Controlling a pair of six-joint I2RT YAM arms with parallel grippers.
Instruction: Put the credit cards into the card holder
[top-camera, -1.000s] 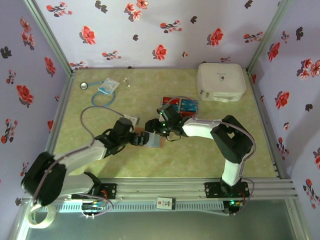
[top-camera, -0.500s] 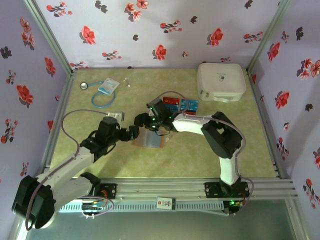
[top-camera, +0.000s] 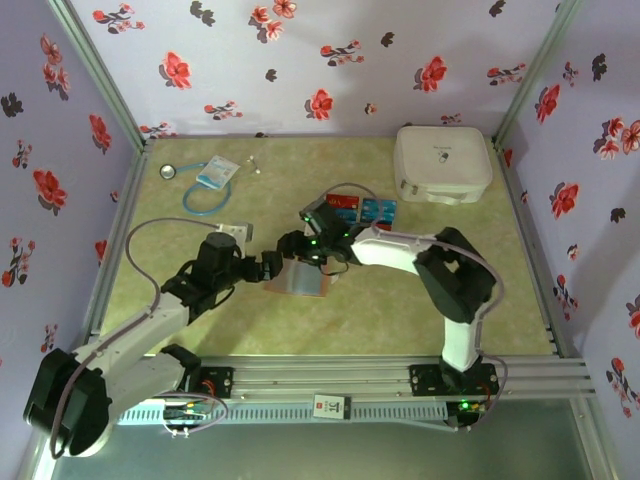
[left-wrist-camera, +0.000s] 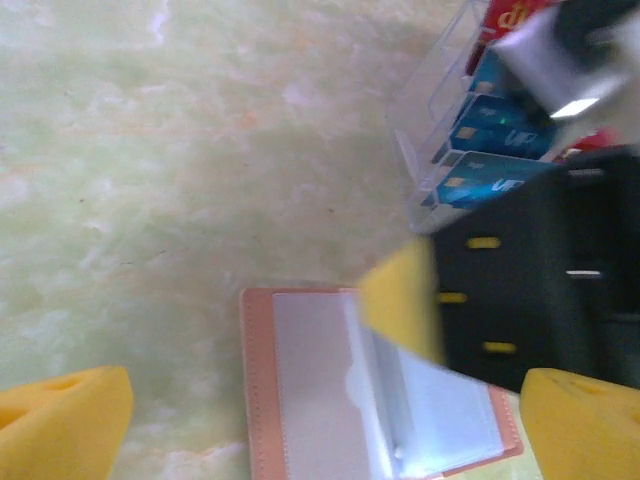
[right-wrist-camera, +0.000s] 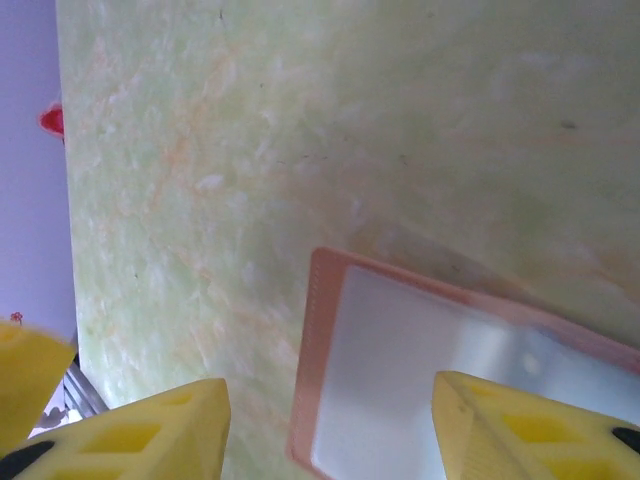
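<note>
Change since earlier: left gripper (top-camera: 268, 266) has risen a little and drawn back slightly, to near the card holder's left edge; right gripper (top-camera: 292, 246) has shifted a little over the holder's far left corner; the card holder itself has not moved
Card holder: lies open and flat on the table (top-camera: 400, 300), tan-pink border around clear pockets; one clear leaf looks raised off the rest, though it is blurred in the left wrist view
Left gripper: jaws spread as wide as they go, nothing between them; its yellow fingers (left-wrist-camera: 60, 420) sit on either side of the card holder's near edge, above it
Right gripper: jaws partly apart and holding nothing; the holder's corner and bare table show through the gap in the right wrist view; from the left wrist view one of its yellow fingers (left-wrist-camera: 400, 300) hangs over the card holder's far edge, and whether it touches the clear leaf I cannot tell
Credit cards (top-camera: 358, 210): red and teal, stacked in a clear rack (left-wrist-camera: 430, 120) beyond the card holder's far right corner, near it but apart; none is in the holder's pockets
White case (top-camera: 443, 165): well apart, beyond and right of the card holder
Blue-white packet (top-camera: 215, 172): well apart, beyond and left of the card holder, with a blue stethoscope looped beside it
</note>
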